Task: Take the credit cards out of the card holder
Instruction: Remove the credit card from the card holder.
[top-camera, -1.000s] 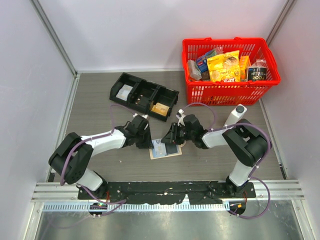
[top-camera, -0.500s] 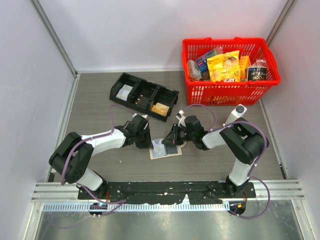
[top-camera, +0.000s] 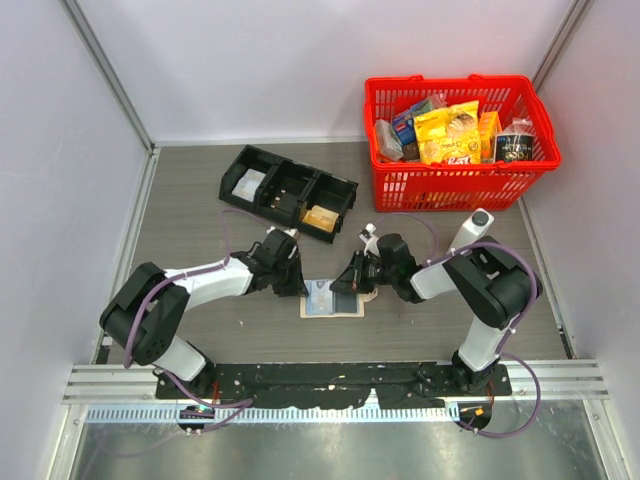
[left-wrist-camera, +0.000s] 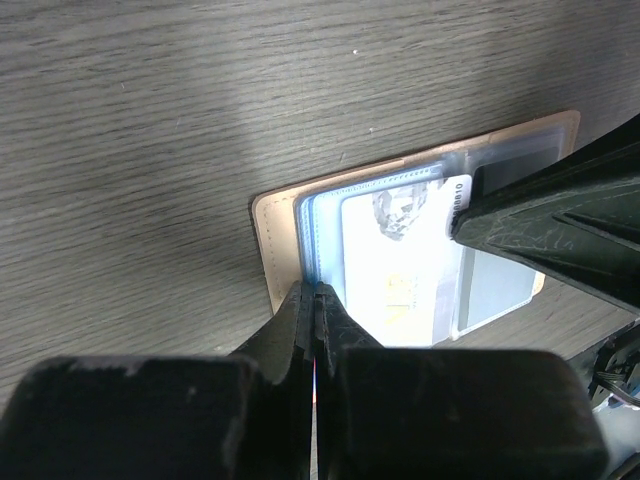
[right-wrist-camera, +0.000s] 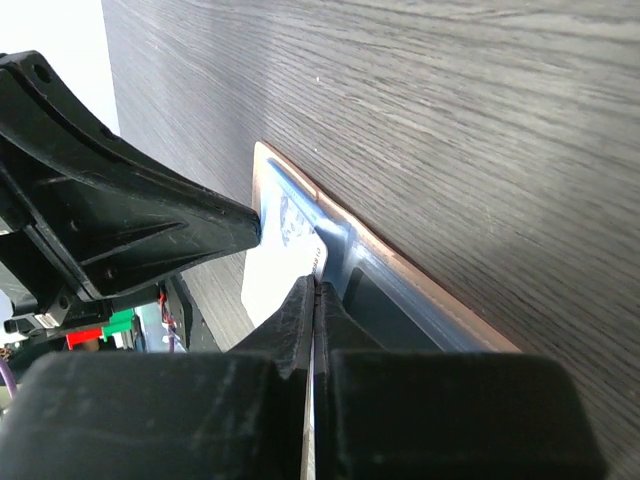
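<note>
The black tray (top-camera: 232, 174) sits at 11 o'clock from the middle of the worktop (top-camera: 250, 330), with flat packets in its compartments. Just below it, the left gripper (top-camera: 297, 283) reaches in from 9 o'clock. In its wrist view the gripper (left-wrist-camera: 313, 292) has its jaws pinched narrow on the near edge of the card holder (left-wrist-camera: 272, 240), where the pale blue sleeves meet the tan rim. The card holder (top-camera: 330, 300) lies open and flat near the worktop's centre, between the two grippers. A white-faced credit card (left-wrist-camera: 400, 270) shows in its sleeves. The right gripper (top-camera: 347, 286) comes in from 3 o'clock, and in its wrist view the gripper (right-wrist-camera: 314, 285) is closed tight on that card's edge. The red basket (top-camera: 455, 185), full of packaged goods, stands at 1 o'clock, well apart.
</note>
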